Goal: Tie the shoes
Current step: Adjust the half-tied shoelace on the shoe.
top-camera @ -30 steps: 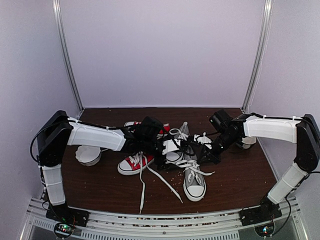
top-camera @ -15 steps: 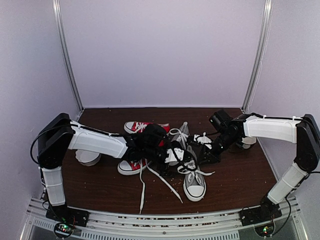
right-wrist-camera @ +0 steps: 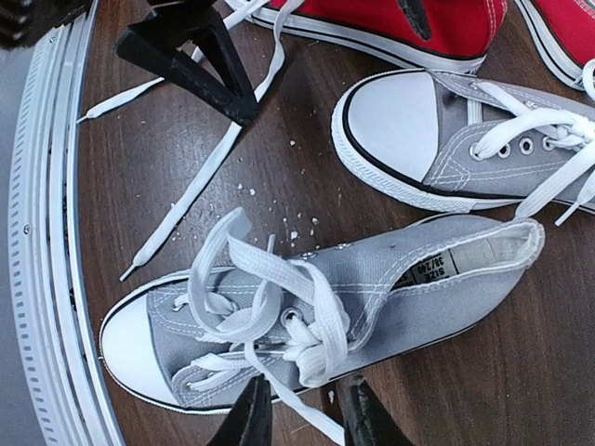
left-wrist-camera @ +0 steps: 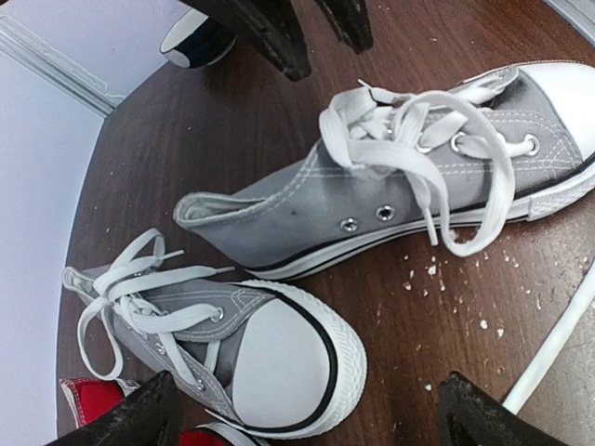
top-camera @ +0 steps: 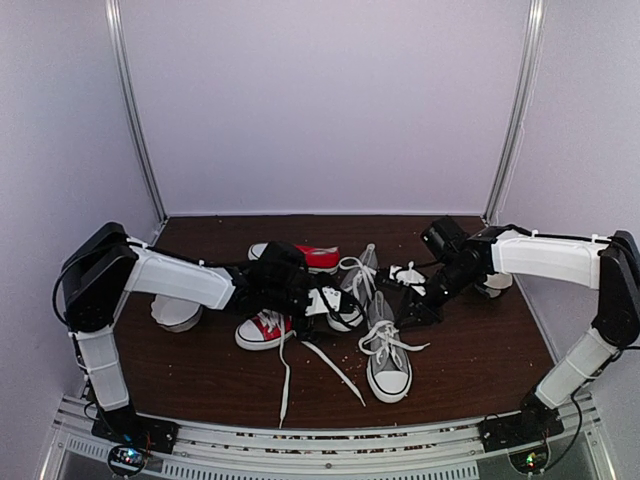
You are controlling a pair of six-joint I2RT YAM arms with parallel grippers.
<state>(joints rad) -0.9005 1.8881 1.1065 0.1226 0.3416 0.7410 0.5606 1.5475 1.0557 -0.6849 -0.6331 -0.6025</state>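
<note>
Right wrist: right tool point(right-wrist-camera: 300, 386) slightly apart astride lace point(right-wrist-camera: 316, 327) of grey shoe point(right-wrist-camera: 400, 279); left tool point(left-wrist-camera: 311, 420) wide, empty.

The left arm point(top-camera: 190, 280) has drawn back leftward from the grey shoes point(top-camera: 388, 365); the right jaws have parted.

A dark brown wood-grain tabletop point(top-camera: 490, 350) is carrying two small grey canvas sneakers with white toe caps. The nearer grey sneaker point(top-camera: 389, 365) is pointing its toe at the near edge, and the farther grey sneaker point(left-wrist-camera: 279, 362) is lying just behind it. Two red canvas sneakers point(top-camera: 266, 328) are lying to their left. Long white laces point(top-camera: 284, 385) are trailing across the wood. White crumbs point(top-camera: 347, 350) are lying scattered beside them. A white round bowl-like object point(top-camera: 178, 312) is resting at the left.
</note>
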